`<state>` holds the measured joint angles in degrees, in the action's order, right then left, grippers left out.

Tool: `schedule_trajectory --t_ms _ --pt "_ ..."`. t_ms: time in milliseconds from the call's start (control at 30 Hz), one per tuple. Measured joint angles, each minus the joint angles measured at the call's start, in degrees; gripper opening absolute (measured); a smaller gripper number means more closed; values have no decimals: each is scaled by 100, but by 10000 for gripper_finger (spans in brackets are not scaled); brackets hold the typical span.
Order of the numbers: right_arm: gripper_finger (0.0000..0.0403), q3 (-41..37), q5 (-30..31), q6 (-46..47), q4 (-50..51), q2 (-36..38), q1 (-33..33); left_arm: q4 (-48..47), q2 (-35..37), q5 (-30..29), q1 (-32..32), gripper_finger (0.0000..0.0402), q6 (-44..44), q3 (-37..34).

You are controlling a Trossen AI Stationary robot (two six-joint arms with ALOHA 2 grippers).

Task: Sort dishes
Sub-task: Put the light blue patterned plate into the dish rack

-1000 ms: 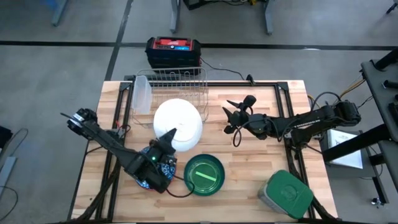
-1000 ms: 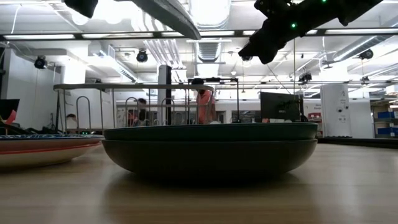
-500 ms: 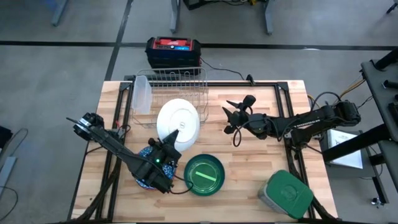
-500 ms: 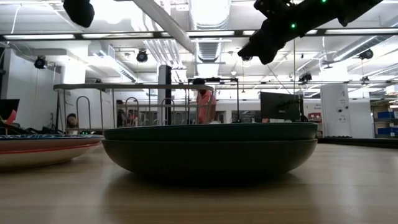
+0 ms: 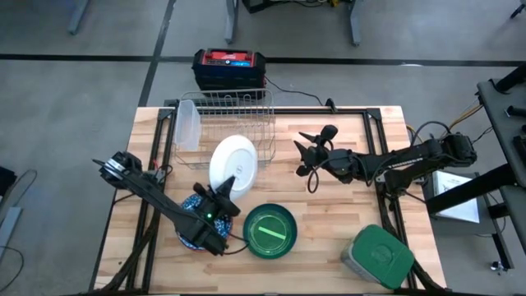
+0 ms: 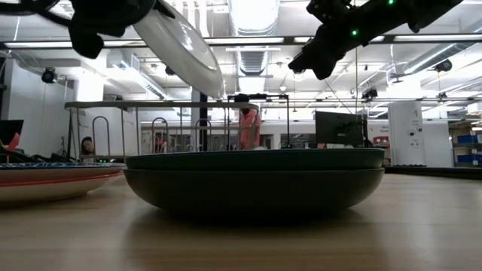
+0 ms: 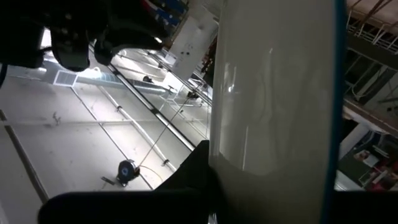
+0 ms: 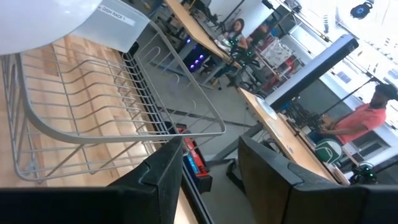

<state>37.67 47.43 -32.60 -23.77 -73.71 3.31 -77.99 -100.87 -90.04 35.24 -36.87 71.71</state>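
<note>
My left gripper (image 5: 222,194) is shut on a white plate (image 5: 233,165), held tilted in the air near the front of the wire rack (image 5: 231,114); the low view shows the plate (image 6: 185,47) slanting high above the table. Under my left arm a patterned plate with a red rim (image 5: 196,228) lies flat on the table. Beside it stands a dark green bowl (image 5: 269,232). My right gripper (image 5: 310,154) hovers open to the right of the rack, nothing between its fingers (image 8: 163,169). My left gripper pinches the white plate's rim at its near edge (image 5: 224,186) between its two fingers, one finger (image 7: 194,176) lying against the plate's face (image 7: 239,152). The fingers come in about level from the table's near left. The plate is lifted clear and stands steeply tilted.
A translucent tray (image 5: 187,123) leans at the rack's left end. A square grey container with a green lid (image 5: 378,256) sits at the near right corner. A black and red box (image 5: 229,67) is on the floor beyond the far edge. People show in the room behind.
My left gripper has sunk toward the table with the white plate and rolled its wrist. The plate has tipped more onto its edge and looks narrower from above. My right arm has kept still.
</note>
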Motion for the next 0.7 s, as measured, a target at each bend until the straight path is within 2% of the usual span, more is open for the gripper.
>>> schedule_trajectory --t_ms 367,567,700 --pt "140 -18 -17 2 -2 0 -115 57 -209 0 89 24 572 202" --pt "146 -40 -305 45 -2 0 -236 61 -209 -1 106 24 653 413" --pt "149 -54 -402 68 1 0 -308 34 -155 22 64 24 1713 633"
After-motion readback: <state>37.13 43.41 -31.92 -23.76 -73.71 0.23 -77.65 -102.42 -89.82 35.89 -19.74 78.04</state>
